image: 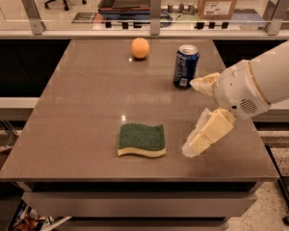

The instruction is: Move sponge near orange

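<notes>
In the camera view, the sponge (141, 139) is lying green side up near the table's (77, 105) front edge. The orange (140, 47) is sitting well apart at the far edge, beside 1 blue can (186, 66). The gripper (189, 117) is hovering right of the sponge, jaws spread, holding nothing.

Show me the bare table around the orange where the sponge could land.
Bare: left of the orange to the table edge, and the wide stretch between orange and sponge. Tighter: between orange and blue can. The open gripper hangs right of the sponge.
</notes>
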{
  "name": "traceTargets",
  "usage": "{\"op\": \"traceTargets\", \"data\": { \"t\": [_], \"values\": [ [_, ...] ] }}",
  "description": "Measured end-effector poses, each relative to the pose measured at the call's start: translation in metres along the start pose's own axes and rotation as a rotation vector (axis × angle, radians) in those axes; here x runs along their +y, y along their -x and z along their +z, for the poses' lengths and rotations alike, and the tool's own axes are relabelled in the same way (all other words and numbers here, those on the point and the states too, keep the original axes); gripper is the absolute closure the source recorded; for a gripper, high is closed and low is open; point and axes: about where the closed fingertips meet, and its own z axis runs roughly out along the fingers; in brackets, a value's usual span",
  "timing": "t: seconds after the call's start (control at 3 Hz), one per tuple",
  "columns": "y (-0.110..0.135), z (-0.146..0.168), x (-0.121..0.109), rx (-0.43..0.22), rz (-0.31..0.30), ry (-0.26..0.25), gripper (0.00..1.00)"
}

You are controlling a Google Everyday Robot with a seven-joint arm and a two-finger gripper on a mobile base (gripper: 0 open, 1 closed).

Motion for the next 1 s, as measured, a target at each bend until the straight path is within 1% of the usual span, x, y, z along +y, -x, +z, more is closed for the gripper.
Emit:
{"op": "traceTargets", "data": {
  "t": [0.33, 0.67, 1.0],
  "values": [
    [0.007, 0.021, 0.014, -0.009, -0.006, -0.035, 0.0],
    [0.004, 0.04, 0.027, 0.019, -0.014, -0.086, 0.0],
    [-0.005, 0.062, 0.033, 0.052, -0.016, -0.107, 0.0]
  ]
}}
